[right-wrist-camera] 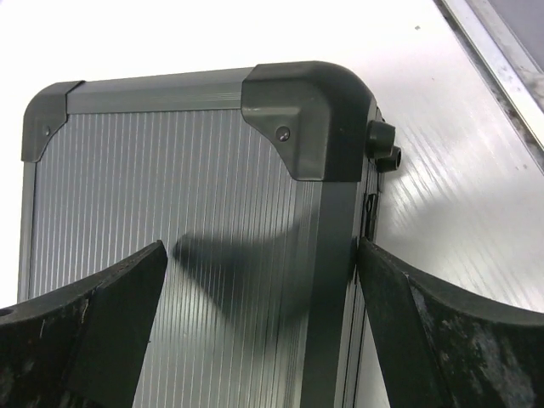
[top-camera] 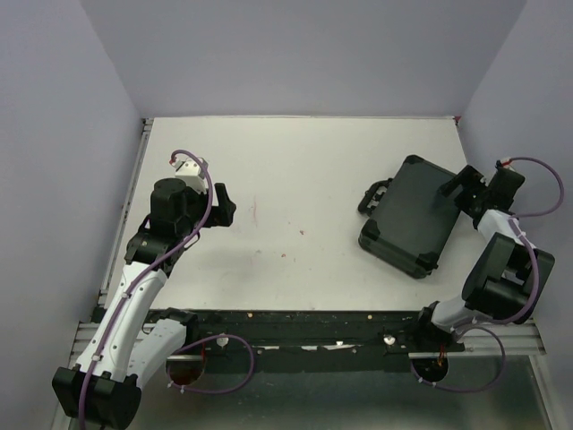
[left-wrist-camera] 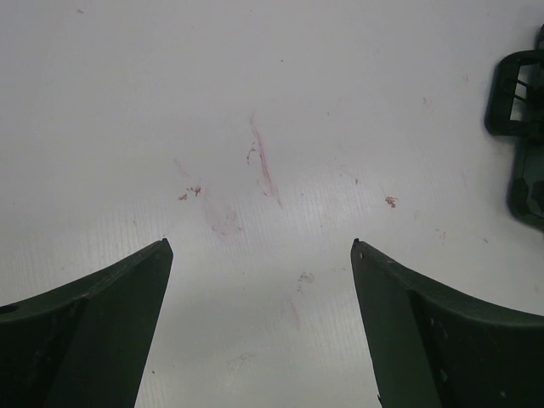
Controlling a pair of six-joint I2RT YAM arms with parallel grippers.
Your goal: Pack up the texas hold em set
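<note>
On the stained white tabletop (top-camera: 295, 161) we see a shut black ribbed case (top-camera: 414, 215), contents hidden, with left claw (left-wrist-camera: 260, 244) and right claw (right-wrist-camera: 261, 246) released.

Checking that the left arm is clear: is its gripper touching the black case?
Apart. The top view shows the left gripper well left of the black case, with white table between them.

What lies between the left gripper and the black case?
Between the left gripper and the case there is only bare white table with a few faint reddish smudges. The top view shows the whole stretch; the left wrist view shows the smudges close up.
</note>
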